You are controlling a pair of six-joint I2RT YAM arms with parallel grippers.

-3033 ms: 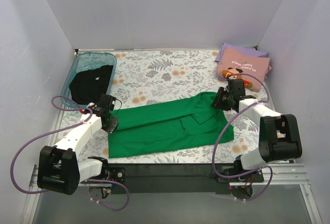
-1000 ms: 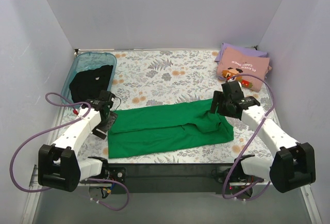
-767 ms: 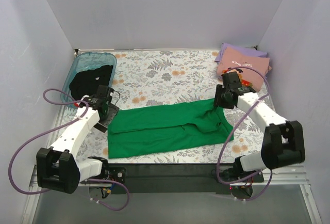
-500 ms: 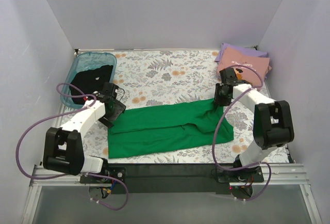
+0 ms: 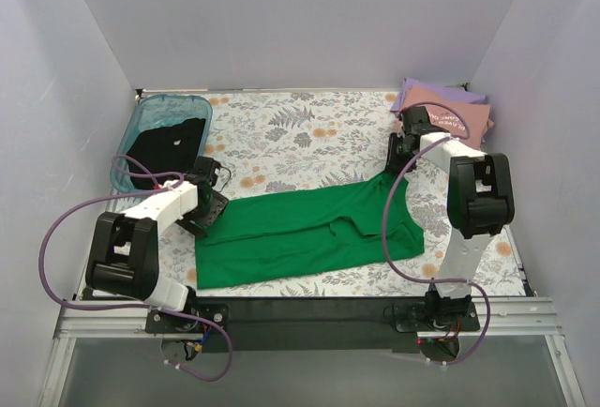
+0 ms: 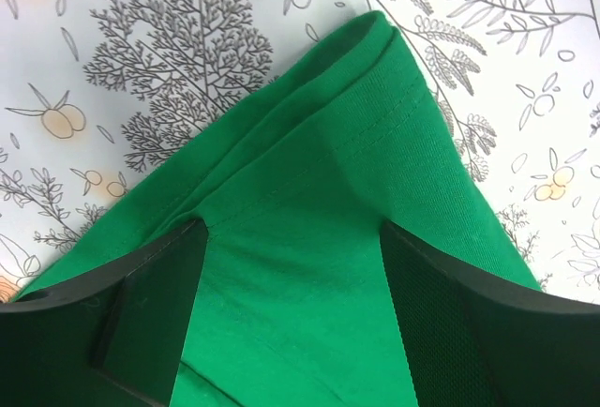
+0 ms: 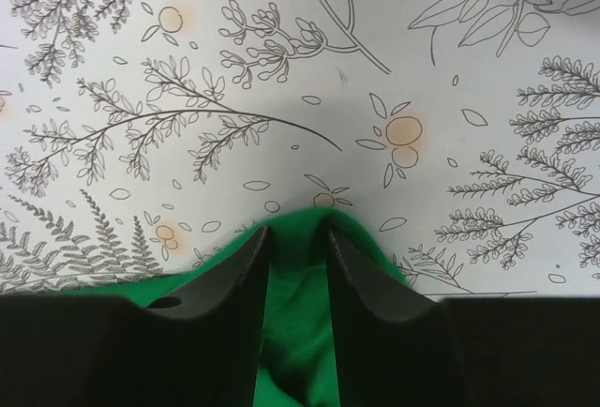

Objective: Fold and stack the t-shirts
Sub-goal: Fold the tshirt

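Note:
The bright green t-shirt [image 5: 309,233] lies spread and partly folded across the near middle of the table. My left gripper [image 5: 211,208] is low over its left far corner. In the left wrist view it [image 6: 291,229] stands open, with the green cloth [image 6: 328,191] flat between its wide jaws. My right gripper [image 5: 398,158] is at the shirt's far right corner. In the right wrist view it [image 7: 298,231] is opening around a fold of green cloth [image 7: 298,351]. The black t-shirt [image 5: 167,144] lies in the bin. The pink t-shirt [image 5: 450,118] rests folded on the lavender one [image 5: 420,94] at the back right.
A translucent teal bin [image 5: 173,99] stands at the back left against the wall. White walls close in the floral table [image 5: 300,130] on three sides. The arms' bases and purple cables line the near edge.
My right gripper has moved toward the back at the green shirt's far right corner and is starting to open. The left gripper has opened at the shirt's left corner.

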